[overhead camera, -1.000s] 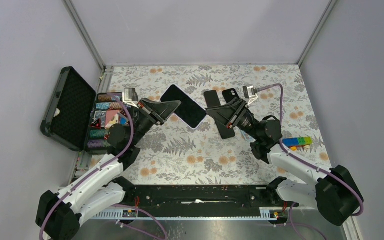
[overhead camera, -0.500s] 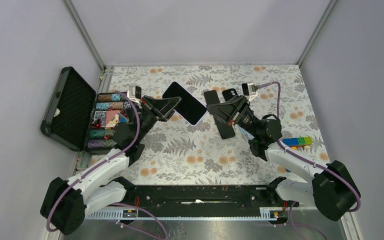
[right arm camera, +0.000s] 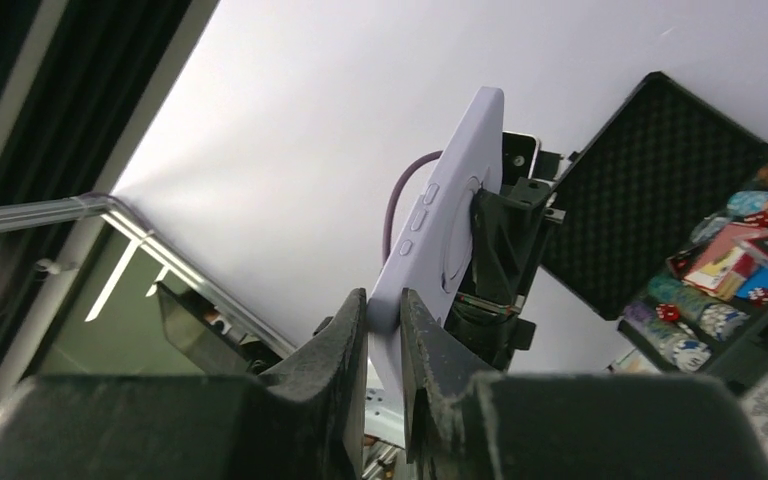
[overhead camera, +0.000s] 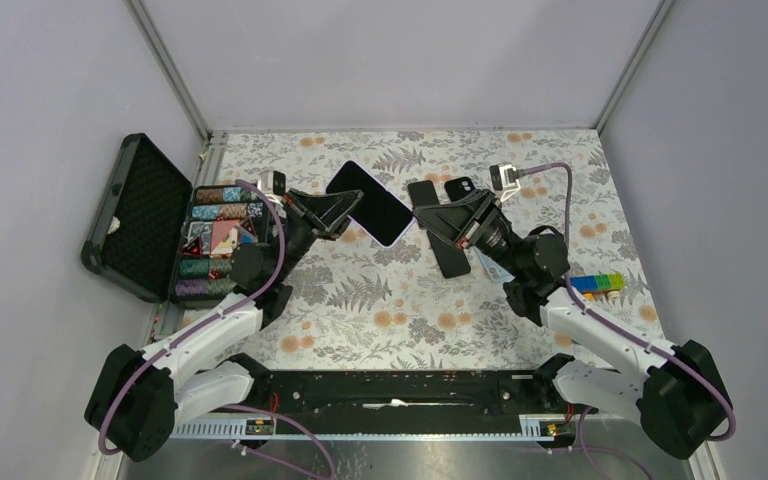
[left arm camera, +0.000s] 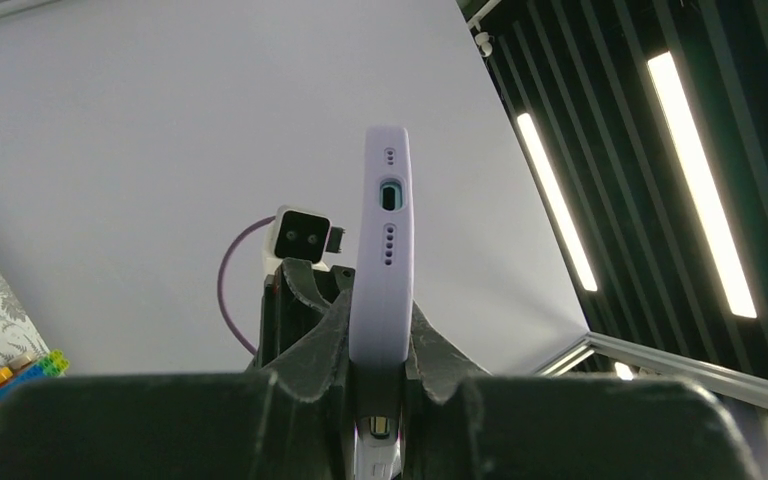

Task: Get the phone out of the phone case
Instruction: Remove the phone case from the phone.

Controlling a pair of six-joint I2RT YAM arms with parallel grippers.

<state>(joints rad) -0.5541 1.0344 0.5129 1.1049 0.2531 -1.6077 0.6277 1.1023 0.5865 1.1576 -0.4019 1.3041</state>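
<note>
Clamping with the right gripper (right arm camera: 382,305), just narrowed from a wider gape, onto one edge of the lilac phone case (right arm camera: 440,240); pinching the opposite end in the left gripper (left arm camera: 378,330); suspending the still-cased phone (overhead camera: 365,200) above the table (overhead camera: 380,300); permitting peeling.

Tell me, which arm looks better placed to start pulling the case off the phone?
The right arm, probably. Its jaws pinch the edge of the case, ready to peel, while the left arm has its jaws clamped on the phone from the other side, holding it above the table.
</note>
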